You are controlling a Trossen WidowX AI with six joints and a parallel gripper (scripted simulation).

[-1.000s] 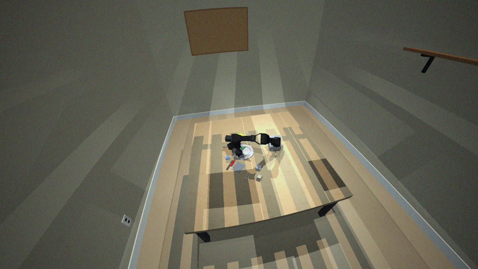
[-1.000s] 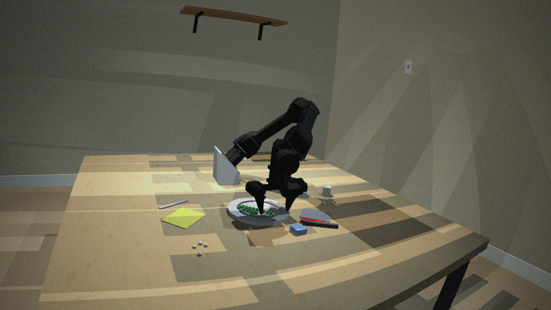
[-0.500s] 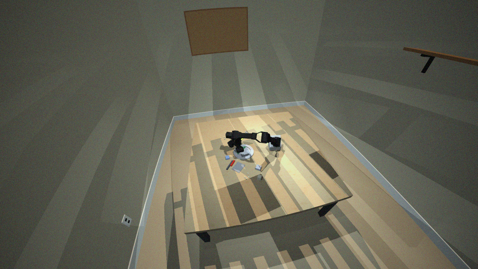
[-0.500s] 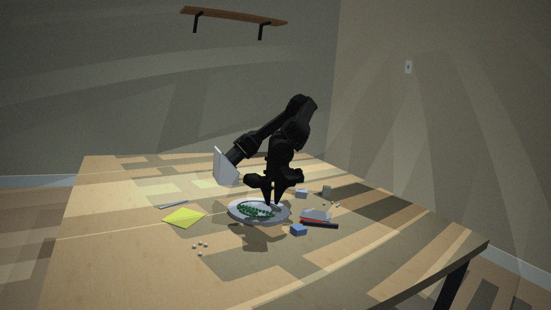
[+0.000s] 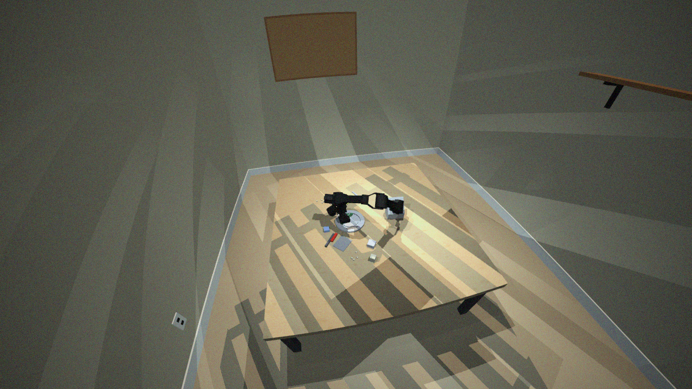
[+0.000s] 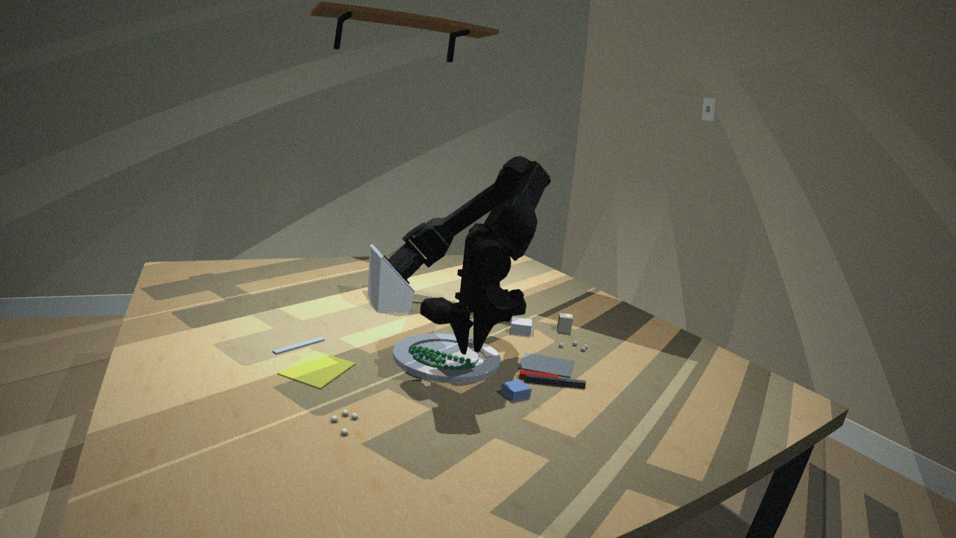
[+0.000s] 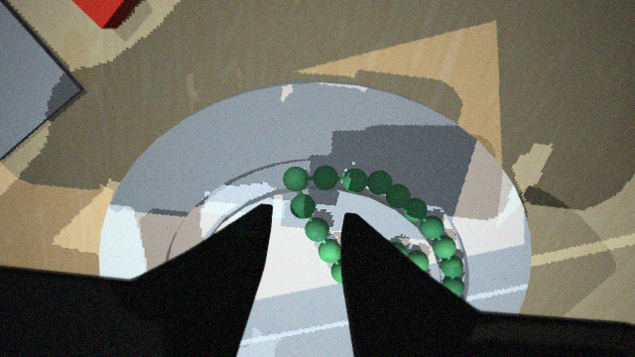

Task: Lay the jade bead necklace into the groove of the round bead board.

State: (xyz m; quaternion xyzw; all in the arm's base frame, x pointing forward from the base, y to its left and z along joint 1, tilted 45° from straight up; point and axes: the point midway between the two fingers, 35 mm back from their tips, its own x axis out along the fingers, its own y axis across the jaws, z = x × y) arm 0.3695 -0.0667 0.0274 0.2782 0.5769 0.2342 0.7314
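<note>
The round grey bead board (image 5: 360,225) (image 6: 408,368) (image 7: 208,134) lies on the table. The jade bead necklace (image 6: 438,359) (image 7: 432,227) is on it. In the wrist view, one run of beads follows the groove along the upper right; at the top it bends sharply, and another strand slants inward across the centre disc. More beads are partly hidden behind the right finger. My gripper (image 6: 470,351) (image 7: 308,220) points down over the board, partly open with a narrow gap. Beads show in and beyond this gap, but none is clamped.
A blue block (image 5: 326,229) (image 6: 516,390), a grey slab (image 5: 341,243) (image 6: 547,365) (image 7: 30,84) and a red and black bar (image 6: 561,382) lie near the board. A yellow sheet (image 6: 317,370) and a thin bar (image 6: 298,345) lie on its other side. Two small blocks (image 6: 520,326) (image 6: 565,323) and loose white beads (image 6: 344,414) also show.
</note>
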